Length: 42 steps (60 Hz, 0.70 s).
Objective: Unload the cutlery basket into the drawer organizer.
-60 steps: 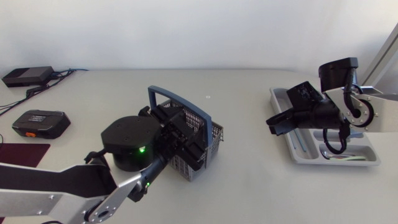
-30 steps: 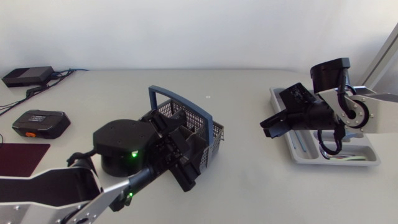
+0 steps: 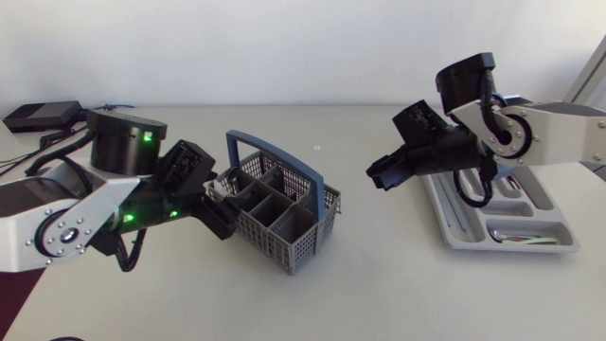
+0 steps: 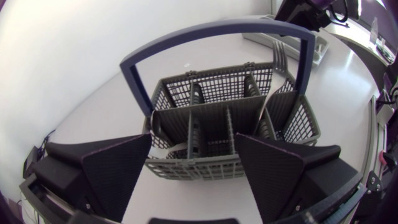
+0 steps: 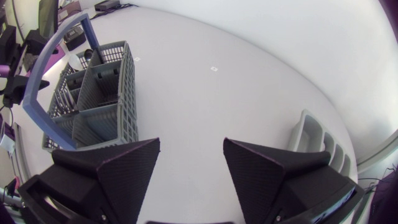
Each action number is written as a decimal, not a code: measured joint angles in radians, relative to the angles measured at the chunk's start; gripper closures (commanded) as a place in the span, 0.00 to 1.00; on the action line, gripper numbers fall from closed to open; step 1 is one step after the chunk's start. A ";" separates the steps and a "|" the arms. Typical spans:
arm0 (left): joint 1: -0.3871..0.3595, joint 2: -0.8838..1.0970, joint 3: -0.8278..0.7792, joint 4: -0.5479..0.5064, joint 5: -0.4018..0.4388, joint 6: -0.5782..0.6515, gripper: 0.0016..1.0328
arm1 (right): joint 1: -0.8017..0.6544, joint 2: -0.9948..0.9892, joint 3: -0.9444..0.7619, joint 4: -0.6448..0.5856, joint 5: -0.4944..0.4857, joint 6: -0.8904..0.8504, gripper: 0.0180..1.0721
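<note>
The grey cutlery basket (image 3: 284,237) with a blue handle (image 3: 260,149) stands mid-table. In the left wrist view the basket (image 4: 211,118) still holds cutlery, with fork tines (image 4: 281,57) sticking up at its far side. My left gripper (image 3: 216,210) is open at the basket's left side, and its fingers (image 4: 118,174) flank the near wall without gripping it. My right gripper (image 3: 381,177) hangs open and empty between the basket and the grey drawer organizer (image 3: 568,244). From the right wrist, the basket (image 5: 93,99) lies ahead of the open gripper (image 5: 189,165), and a corner of the organizer (image 5: 309,134) shows beside it.
A piece of cutlery (image 3: 519,242) lies in the organizer's front compartment. A black box (image 3: 38,116) with cables (image 3: 59,138) sits at the back left corner. Bare tabletop lies between the basket and the organizer.
My left arm has drawn back to the left, off the basket, uncovering its compartments. My right arm has swung left, away from the organizer and toward the basket.
</note>
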 measured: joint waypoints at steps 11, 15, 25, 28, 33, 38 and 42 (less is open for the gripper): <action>0.118 -0.044 0.012 -0.086 0.085 -0.008 0.11 | 0.024 0.032 0.009 -0.002 -0.002 0.015 0.29; 0.180 -0.049 0.039 -0.130 0.159 -0.010 0.16 | 0.028 0.034 0.009 -0.003 -0.002 0.018 0.29; 0.306 -0.021 0.182 -0.255 0.310 -0.017 0.17 | 0.039 0.034 0.009 -0.007 -0.002 0.029 0.29; 0.306 -0.011 0.213 -0.264 0.320 -0.016 0.17 | 0.042 0.034 0.009 -0.009 -0.002 0.036 0.29; 0.304 0.018 0.259 -0.282 0.329 -0.005 0.22 | 0.048 0.034 0.009 -0.016 -0.001 0.042 0.29; 0.303 0.071 0.304 -0.307 0.331 0.011 0.32 | 0.049 0.034 0.009 -0.019 -0.001 0.045 0.29; 0.294 0.114 0.326 -0.318 0.331 0.018 0.40 | 0.049 0.034 0.009 -0.019 -0.001 0.048 0.29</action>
